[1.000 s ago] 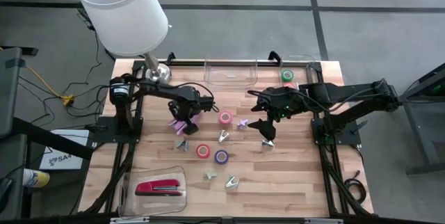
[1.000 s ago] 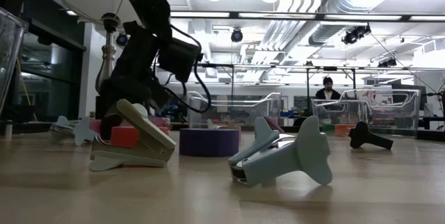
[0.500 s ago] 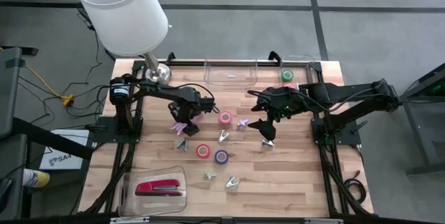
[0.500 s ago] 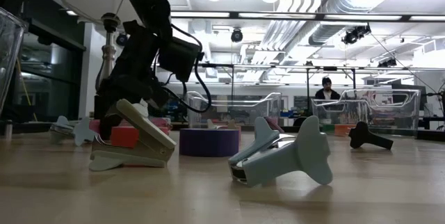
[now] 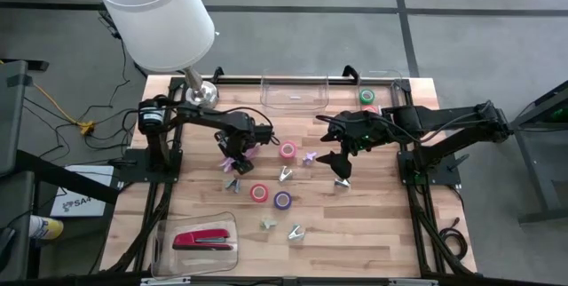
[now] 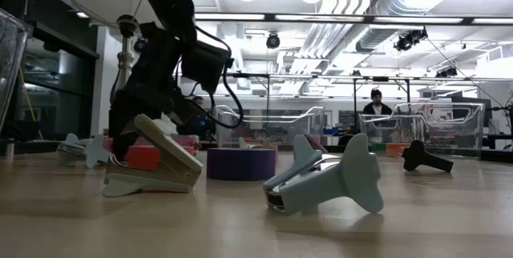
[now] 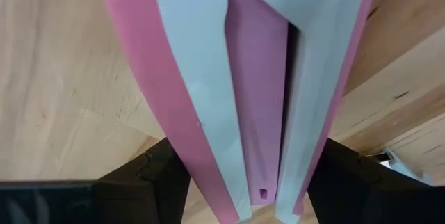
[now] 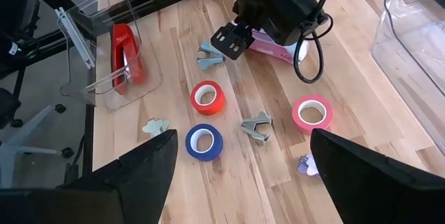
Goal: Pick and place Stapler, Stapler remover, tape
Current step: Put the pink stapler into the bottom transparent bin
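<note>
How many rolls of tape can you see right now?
5: pink roll at the table's middle; red-orange roll and purple roll side by side nearby; green roll and a red one in the clear bin at the far right corner, which may hide more.

Two staplers, at least four tape rolls and six staple removers

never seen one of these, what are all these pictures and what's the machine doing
Two robot arms work at a wooden table, each ending in a two-finger gripper. One picture looks straight down, one looks level across the tabletop, and two come from cameras on the wrists. Loose tape rolls and small staple removers lie about; a red stapler sits in a clear tray. The left gripper is shut on a pink stapler. The right gripper hangs open, empty, above the table.
</note>
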Controlling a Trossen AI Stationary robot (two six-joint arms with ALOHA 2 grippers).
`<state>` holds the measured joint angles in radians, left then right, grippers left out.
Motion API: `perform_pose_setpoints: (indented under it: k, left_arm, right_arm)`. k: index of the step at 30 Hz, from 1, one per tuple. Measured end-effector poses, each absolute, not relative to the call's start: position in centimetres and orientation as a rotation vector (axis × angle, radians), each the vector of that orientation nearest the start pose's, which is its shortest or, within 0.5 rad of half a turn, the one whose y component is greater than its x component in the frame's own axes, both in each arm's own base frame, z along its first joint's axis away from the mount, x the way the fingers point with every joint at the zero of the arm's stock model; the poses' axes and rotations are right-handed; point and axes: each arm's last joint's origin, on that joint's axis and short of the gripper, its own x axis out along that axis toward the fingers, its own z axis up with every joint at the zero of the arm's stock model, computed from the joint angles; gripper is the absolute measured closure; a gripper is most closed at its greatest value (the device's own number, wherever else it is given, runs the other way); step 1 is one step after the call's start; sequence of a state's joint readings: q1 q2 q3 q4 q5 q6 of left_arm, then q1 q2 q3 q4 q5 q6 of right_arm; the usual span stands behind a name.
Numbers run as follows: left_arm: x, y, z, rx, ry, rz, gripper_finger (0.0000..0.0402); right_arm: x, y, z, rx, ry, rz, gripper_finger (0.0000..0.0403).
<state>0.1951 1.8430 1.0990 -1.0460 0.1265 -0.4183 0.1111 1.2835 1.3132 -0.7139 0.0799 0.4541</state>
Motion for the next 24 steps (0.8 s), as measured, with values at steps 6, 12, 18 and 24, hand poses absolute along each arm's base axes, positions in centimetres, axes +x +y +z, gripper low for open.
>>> perform_pose_setpoints:
  k: [6,12,18,24]
  left_arm:
    - [28.5,5.3,14.8,-0.580,1.733,0.423,0.0182]
    - [28.0,5.2,15.9,-0.580,1.725,0.426,0.0182]
    - [27.0,4.9,17.9,-0.565,1.713,0.390,0.0182]
    - [25.8,3.6,20.7,-0.569,1.657,0.329,0.0182]
  right_arm:
    - [26.2,2.7,36.3,0.373,0.674,-0.126,0.0082]
    - [26.2,2.7,36.3,0.373,0.674,-0.126,0.0082]
    - [26.2,2.7,36.3,0.384,0.673,-0.129,0.0082]
    - [26.2,2.7,36.3,0.384,0.674,-0.129,0.0082]
